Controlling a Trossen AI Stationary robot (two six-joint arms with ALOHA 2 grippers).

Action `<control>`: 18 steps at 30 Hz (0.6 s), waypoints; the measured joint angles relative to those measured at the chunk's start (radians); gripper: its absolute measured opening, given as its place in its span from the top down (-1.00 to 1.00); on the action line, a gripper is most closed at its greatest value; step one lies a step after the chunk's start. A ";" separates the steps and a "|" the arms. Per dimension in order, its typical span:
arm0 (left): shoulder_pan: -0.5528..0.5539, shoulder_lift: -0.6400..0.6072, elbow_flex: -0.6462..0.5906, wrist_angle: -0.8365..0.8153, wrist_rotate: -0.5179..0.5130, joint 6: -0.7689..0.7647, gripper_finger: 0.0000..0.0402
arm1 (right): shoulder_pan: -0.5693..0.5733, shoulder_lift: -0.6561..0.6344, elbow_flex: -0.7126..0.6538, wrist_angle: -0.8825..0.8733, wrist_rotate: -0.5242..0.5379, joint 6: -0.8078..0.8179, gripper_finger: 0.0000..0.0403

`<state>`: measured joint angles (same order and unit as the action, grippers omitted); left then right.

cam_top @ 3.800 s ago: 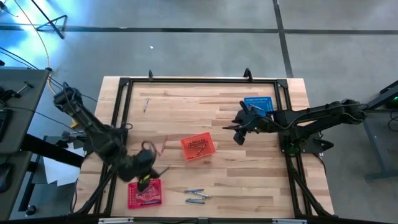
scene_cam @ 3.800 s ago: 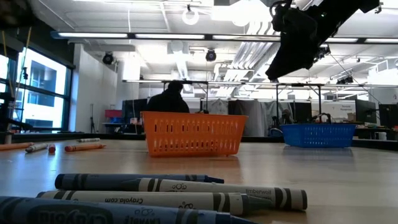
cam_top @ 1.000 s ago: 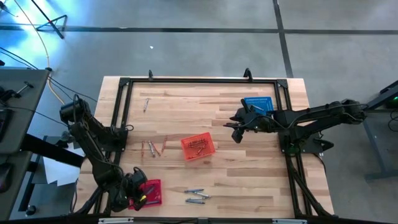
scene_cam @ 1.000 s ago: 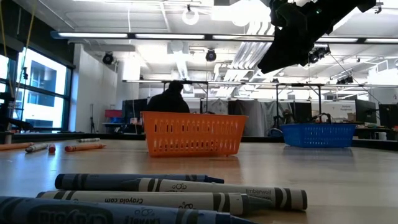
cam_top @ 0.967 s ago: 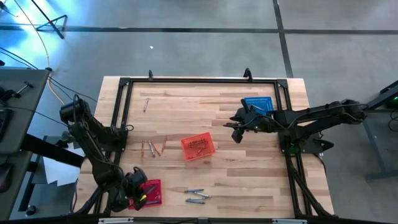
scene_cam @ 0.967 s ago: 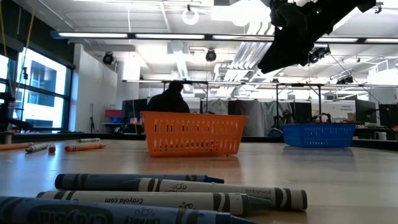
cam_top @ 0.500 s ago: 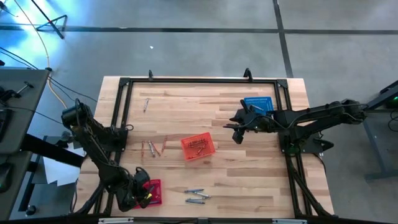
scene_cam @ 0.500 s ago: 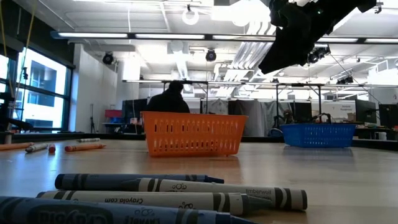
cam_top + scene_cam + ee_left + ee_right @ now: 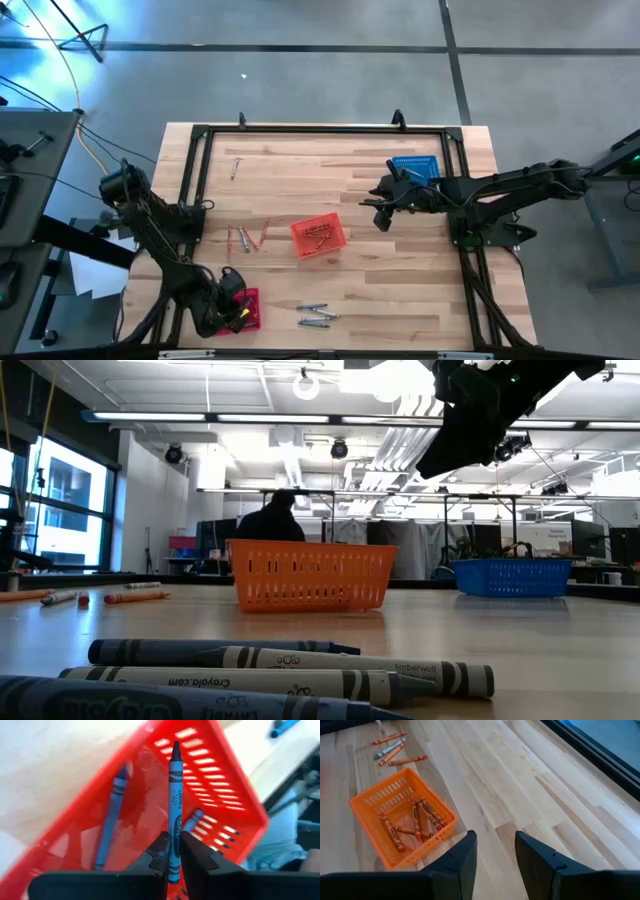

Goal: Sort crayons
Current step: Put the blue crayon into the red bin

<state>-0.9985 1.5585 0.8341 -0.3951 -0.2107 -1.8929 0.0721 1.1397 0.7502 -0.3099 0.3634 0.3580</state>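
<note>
Left end effector (image 9: 172, 851) is closed on a blue crayon (image 9: 174, 810), held just above the red basket (image 9: 244, 310) at the near left counter (image 9: 380, 280) corner. Loose grey crayons (image 9: 316, 316) lie beside it. Farther, the orange basket (image 9: 402, 817) holds red-orange crayons (image 9: 417, 822). Right end effector (image 9: 495, 852) hovers open near the blue basket (image 9: 416, 167), arm stretched out.

Two dark jointed arms; black angular fingers (image 9: 465, 865).

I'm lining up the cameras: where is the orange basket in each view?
High view: orange basket, mid-table.
Low view: centre, on the tabletop.
Left wrist view: not in it.
Right wrist view: at left, holding red-orange crayons.
Shared landmark: blue basket.
</note>
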 joint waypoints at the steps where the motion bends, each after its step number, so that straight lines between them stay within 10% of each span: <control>1: 0.000 0.000 0.000 0.006 0.001 -0.007 0.86 | 0.000 0.000 0.000 0.000 0.000 0.000 0.36; 18: -0.003 -0.002 0.000 -0.002 -0.013 -0.069 0.85 | 0.000 0.000 0.000 0.000 0.000 0.000 0.36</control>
<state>-1.0015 1.5564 0.8341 -0.3967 -0.2241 -1.9621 0.0723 1.1397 0.7502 -0.3097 0.3634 0.3580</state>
